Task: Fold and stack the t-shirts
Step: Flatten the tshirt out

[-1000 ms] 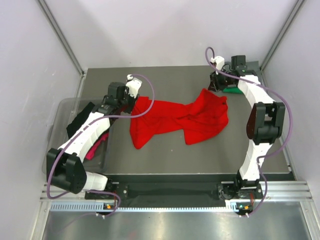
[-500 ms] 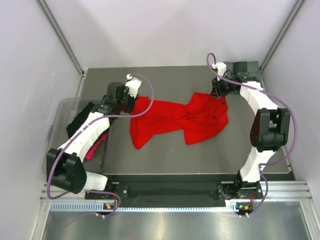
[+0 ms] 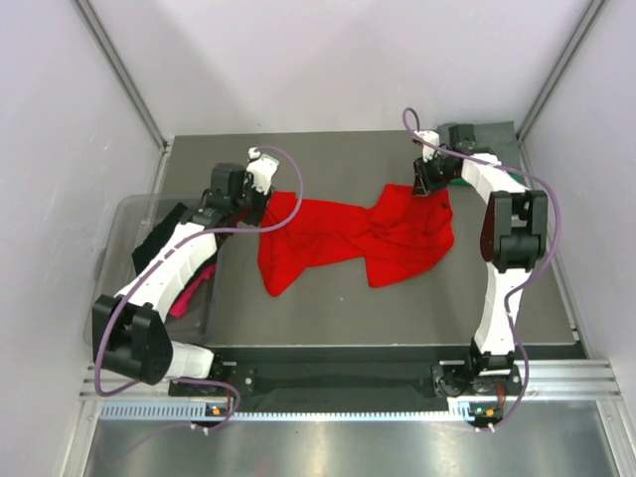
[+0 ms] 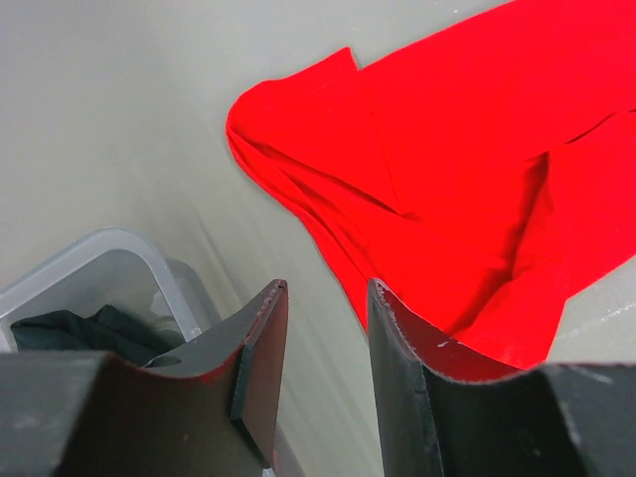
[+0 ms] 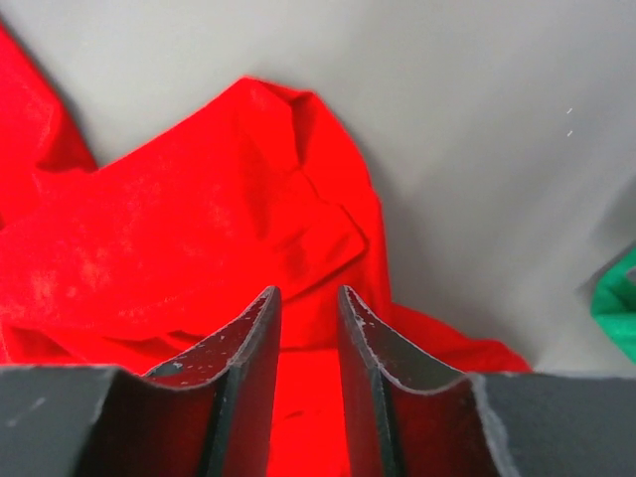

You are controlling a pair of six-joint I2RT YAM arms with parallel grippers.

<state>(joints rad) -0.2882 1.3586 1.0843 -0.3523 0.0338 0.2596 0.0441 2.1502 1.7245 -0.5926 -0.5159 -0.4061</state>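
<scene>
A bright red t-shirt [image 3: 348,234] lies crumpled across the middle of the grey table. My left gripper [image 3: 260,203] hovers at the shirt's left end. It is open and empty, and bare table shows between its fingers in the left wrist view [image 4: 323,288], with the red t-shirt [image 4: 467,169] just to its right. My right gripper [image 3: 428,186] is over the shirt's far right corner. It is open with a narrow gap, above the red t-shirt [image 5: 199,229] in the right wrist view [image 5: 308,293]. A corner of a green t-shirt [image 5: 621,303] shows to its right.
A translucent grey plastic tub [image 3: 124,214] stands on the table's left edge, holding a black shirt [image 3: 164,234] and a magenta one [image 3: 189,293]. Its rim [image 4: 89,253] shows in the left wrist view. White walls close in the table.
My right gripper has moved down over the red shirt's far right corner, and the arm now hides the green shirt from above. The left arm has not moved.
</scene>
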